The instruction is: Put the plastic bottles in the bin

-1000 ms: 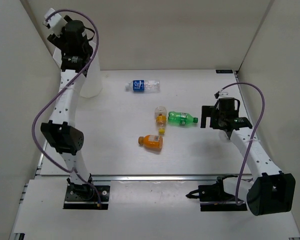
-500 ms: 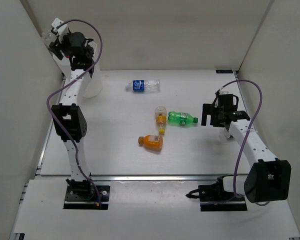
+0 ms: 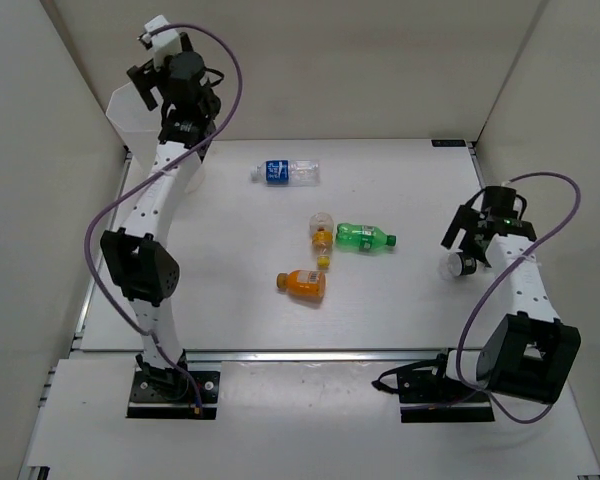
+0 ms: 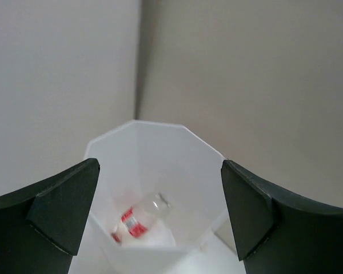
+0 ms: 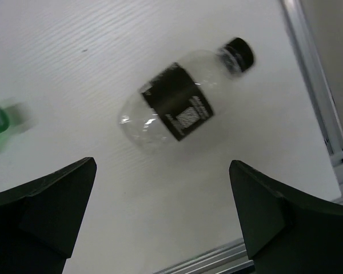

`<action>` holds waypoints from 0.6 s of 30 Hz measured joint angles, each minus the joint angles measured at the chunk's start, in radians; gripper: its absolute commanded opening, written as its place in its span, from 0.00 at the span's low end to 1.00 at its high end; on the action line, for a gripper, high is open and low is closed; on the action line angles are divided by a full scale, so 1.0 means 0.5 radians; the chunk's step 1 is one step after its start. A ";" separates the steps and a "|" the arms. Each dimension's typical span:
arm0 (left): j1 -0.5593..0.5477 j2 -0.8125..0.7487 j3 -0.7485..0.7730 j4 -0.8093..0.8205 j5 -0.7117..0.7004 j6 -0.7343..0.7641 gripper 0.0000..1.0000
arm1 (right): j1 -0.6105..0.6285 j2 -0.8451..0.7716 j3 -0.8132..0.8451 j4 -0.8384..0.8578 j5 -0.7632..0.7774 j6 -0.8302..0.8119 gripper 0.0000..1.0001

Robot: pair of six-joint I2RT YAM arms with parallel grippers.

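Red-label bottle (image 4: pixel 140 214) lies in bin (image 4: pixel 183 157) (left gripper (image 4: pixel 160 197) spread above); right gripper (image 5: pixel 160 211) spread.

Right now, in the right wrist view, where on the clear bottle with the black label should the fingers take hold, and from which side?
Grip the black-labelled bottle around its labelled middle, coming from straight above. It lies on its side on the table, so both flanks are free. It sits diagonal to the open fingers, so the wrist probably needs turning first to close across its width.

White table (image 3: pixel 230 310), plain beige walls (image 3: pixel 350 70) on three sides, metal rail (image 3: pixel 310 354) along near edge, even diffuse light.
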 measured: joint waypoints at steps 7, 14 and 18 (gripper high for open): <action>-0.536 -0.524 -0.335 -0.748 0.571 -0.323 0.98 | -0.255 -0.086 -0.182 0.040 0.105 0.280 1.00; -0.481 -0.842 -1.367 -1.021 1.740 -0.787 0.99 | -0.381 0.163 -0.201 0.232 0.104 0.494 0.99; -0.667 -0.797 -1.627 -1.202 1.975 -0.798 0.99 | -0.397 0.311 -0.141 0.341 0.071 0.594 0.99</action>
